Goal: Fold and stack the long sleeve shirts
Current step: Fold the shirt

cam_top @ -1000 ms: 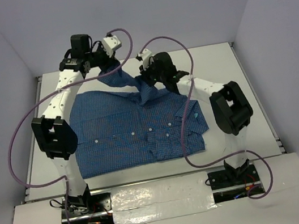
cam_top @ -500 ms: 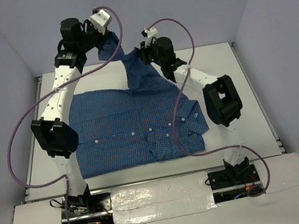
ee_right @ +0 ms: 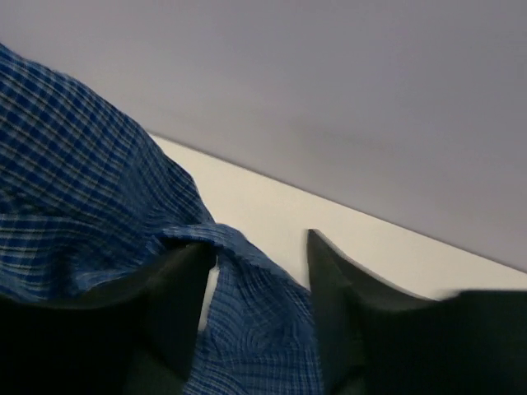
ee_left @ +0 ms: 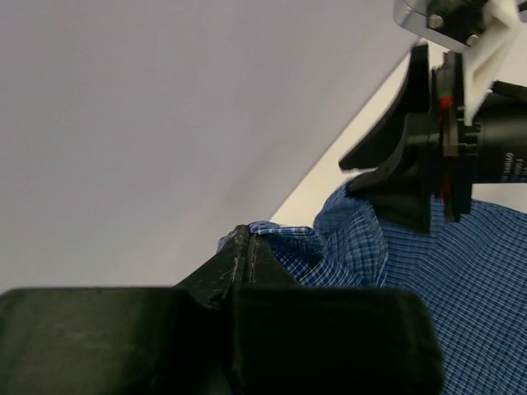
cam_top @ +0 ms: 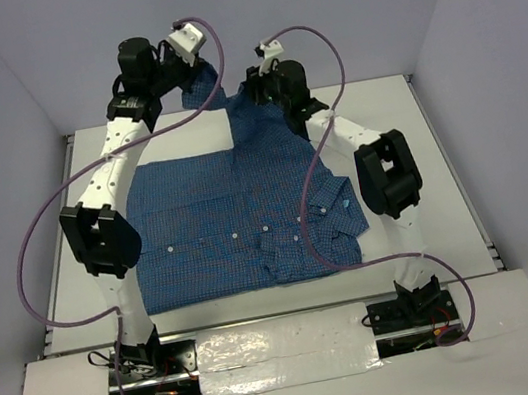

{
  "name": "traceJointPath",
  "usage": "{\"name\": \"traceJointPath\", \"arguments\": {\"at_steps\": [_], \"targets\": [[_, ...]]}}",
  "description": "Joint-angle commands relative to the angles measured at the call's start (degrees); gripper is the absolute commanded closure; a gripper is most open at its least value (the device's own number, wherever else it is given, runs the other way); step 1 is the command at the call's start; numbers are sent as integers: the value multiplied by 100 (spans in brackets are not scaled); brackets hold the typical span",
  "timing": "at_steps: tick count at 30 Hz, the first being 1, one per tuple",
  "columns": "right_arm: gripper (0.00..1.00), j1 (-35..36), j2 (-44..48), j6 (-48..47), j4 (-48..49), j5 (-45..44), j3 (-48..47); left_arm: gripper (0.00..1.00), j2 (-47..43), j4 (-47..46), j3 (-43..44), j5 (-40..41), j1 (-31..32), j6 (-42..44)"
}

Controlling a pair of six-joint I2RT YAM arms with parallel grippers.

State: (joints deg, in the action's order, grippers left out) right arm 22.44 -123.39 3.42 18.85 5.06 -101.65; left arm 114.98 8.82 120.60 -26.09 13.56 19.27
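The blue checked long sleeve shirt [cam_top: 230, 234] lies spread on the white table [cam_top: 419, 151], buttons up, with one part pulled up at the far side. My left gripper [cam_top: 200, 69] hangs high near the back wall, shut on an edge of that raised cloth [ee_left: 329, 247]; the jaw tips [ee_left: 248, 239] meet with fabric at their end. My right gripper [cam_top: 248, 89] is just right of it and lower. In the right wrist view its fingers [ee_right: 177, 304] stand apart, with a fold of the shirt [ee_right: 247, 329] lying loose between them.
Grey walls close off the table at the back [cam_top: 335, 13] and on both sides. Purple cables [cam_top: 36, 256] loop off both arms. The right arm's elbow [cam_top: 387, 177] sits above the shirt's right edge. Bare table lies to the right of the shirt.
Both arms carried the raised cloth up and toward the back wall. The right gripper, shut on the cloth before, has opened its jaws. The left gripper stays shut on the cloth.
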Motion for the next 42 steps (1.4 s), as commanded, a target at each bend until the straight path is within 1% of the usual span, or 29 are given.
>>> {"name": "traceJointPath", "arguments": {"at_steps": [1, 3, 5, 6, 8, 9, 10, 12, 15, 17, 18, 19, 21, 22, 23, 24, 27, 29, 32, 38, 42], "targets": [[38, -117, 210, 18, 31, -137, 285, 100, 103, -13, -219, -274, 146, -72], [32, -160, 324, -8, -83, -119, 495, 100, 121, 58, -352, -265, 190, -107], [28, -248, 622, -17, -127, 29, 732, 100, 148, 164, -493, -292, 252, -247], [25, -275, 745, 9, -110, 82, 1030, 100, 165, 199, -511, -292, 304, -300], [17, -319, 1219, 27, -49, 214, 1365, 100, 200, 330, -528, -266, 349, -423], [14, -362, 1378, 79, -40, 328, 1706, 100, 227, 366, -546, -257, 392, -441], [13, -380, 1710, 123, -57, 416, 1857, 100, 244, 418, -528, -222, 410, -476], [0, -415, 2194, 211, -118, 714, 2297, 100, 305, 489, -459, -169, 454, -607], [0, -433, 2704, 465, -241, 1039, 2816, 100, 402, 717, -309, -81, 507, -853], [0, -433, 2881, 1149, -417, 1286, 3018, 100, 403, 796, -308, -28, 525, -1012], [0, -433, 2995, 1526, -435, 1618, 3106, 100, 394, 875, -309, 15, 542, -1143], [0, -433, 3040, 2496, -200, 1778, 3229, 100, 385, 919, -317, 33, 551, -1197], [0, -416, 3058, 3704, 266, 1972, 3843, 100, 350, 1112, -317, 60, 577, -1320], [6, -294, 2919, 5111, 869, 2051, 4254, 100, 280, 1296, -361, 121, 603, -1364], [6, -292, 2917, 5412, 875, 2052, 4302, 100, 280, 1298, -361, 121, 612, -1364], [10, -266, 2796, 5632, 831, 1999, 4320, 100, 236, 1411, -414, 139, 630, -1329], [12, -231, 2602, 6195, 840, 1683, 4390, 100, 148, 1535, -632, 235, 674, -1259], [12, -222, 2496, 6250, 717, 1560, 4207, 100, 87, 1509, -774, 253, 683, -1302], [13, -161, 2241, 6451, 655, 1621, 4083, 100, -10, 1377, -985, 244, 709, -1504], [16, -73, 1714, 7040, 480, 1472, 3925, 100, -37, 1385, -950, 306, 718, -1672], [18, -46, 1476, 7155, -38, 1077, 3766, 100, -98, 1377, -1073, 367, 727, -1698]]}}
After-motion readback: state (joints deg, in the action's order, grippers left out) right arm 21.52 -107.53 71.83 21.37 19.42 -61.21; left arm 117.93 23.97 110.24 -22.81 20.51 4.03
